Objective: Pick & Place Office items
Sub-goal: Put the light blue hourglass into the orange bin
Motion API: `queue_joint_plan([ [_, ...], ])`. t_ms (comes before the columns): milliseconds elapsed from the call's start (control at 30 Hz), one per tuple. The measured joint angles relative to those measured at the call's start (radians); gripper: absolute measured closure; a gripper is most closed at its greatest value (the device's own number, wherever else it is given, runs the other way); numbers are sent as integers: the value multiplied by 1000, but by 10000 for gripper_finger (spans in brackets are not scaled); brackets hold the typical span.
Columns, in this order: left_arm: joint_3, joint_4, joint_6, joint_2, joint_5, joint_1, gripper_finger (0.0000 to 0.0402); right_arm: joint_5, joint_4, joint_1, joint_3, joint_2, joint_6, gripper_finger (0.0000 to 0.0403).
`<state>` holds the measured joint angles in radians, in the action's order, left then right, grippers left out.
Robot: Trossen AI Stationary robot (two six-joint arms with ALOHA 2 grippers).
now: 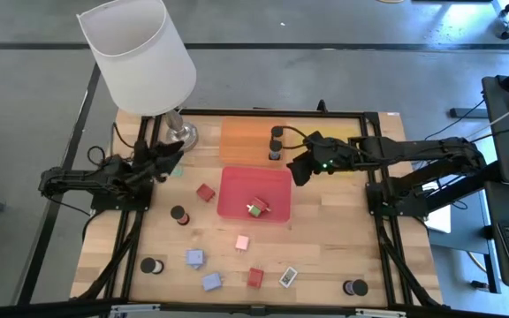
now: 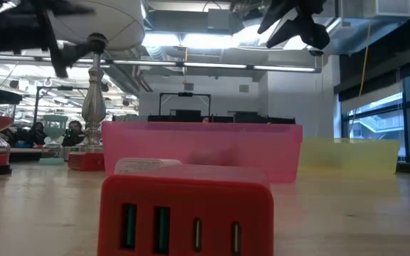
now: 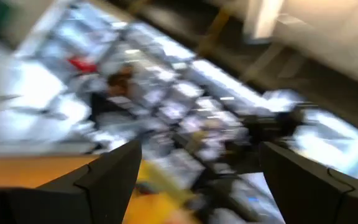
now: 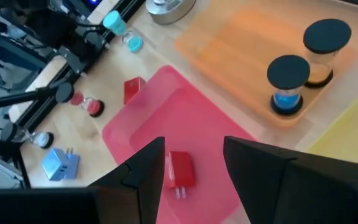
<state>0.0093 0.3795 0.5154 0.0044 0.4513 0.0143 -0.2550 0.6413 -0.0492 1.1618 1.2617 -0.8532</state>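
Two arms are working over a wooden table (image 1: pixel 325 238) scattered with small office items. Farthest from either set of fingers, at the front edge, a red charger block (image 2: pixel 187 206) is showing four slots on its face, with a flat white rectangle (image 1: pixel 287 276) just beside it. Two lavender-blue blocks (image 1: pixel 194 257) and a pink block (image 1: pixel 242 241) are lying a little nearer the fingers, and short black cylinders (image 1: pixel 151 265) are standing well apart around them.

The right gripper (image 1: pixel 295 170) is hovering above the far right corner of the red tray (image 1: pixel 237 181). Its fingers (image 4: pixel 143 171) are standing partly spread and are pinching nothing. Directly below the gap between them a red plug block (image 4: pixel 180 171) is lying flat in the tray, its two metal prongs pointing towards the fingers. Another red block (image 1: pixel 205 192) is sitting on the wood just outside the tray, on the side away from these fingers.

Beyond the right fingers, two black-capped cylinders (image 4: pixel 289 84) are standing upright, slightly apart, inside the orange tray (image 1: pixel 246 140). A yellow tray (image 2: pixel 347 156) is lying beside it, under the right arm.

The left gripper (image 1: pixel 168 152) is hanging just beside the base of a white-shaded lamp (image 1: pixel 140 53), fingers (image 3: pixel 114 180) spread wide, holding nothing, well apart from the items.
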Motion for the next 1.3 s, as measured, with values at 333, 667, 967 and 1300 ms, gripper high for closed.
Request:
queue_joint_plan([
  [333,17,84,37,18,-65,2,80,0,-28,12,0,0,1,236],
  [667,154,-107,-12,241,101,-35,80,5,-28,13,0,0,-3,236],
  [967,522,-774,248,562,335,-103,80,8,-28,13,0,0,10,236],
  [1300,769,-1487,857,856,246,-72,80,8,-28,24,0,1,141,236],
])
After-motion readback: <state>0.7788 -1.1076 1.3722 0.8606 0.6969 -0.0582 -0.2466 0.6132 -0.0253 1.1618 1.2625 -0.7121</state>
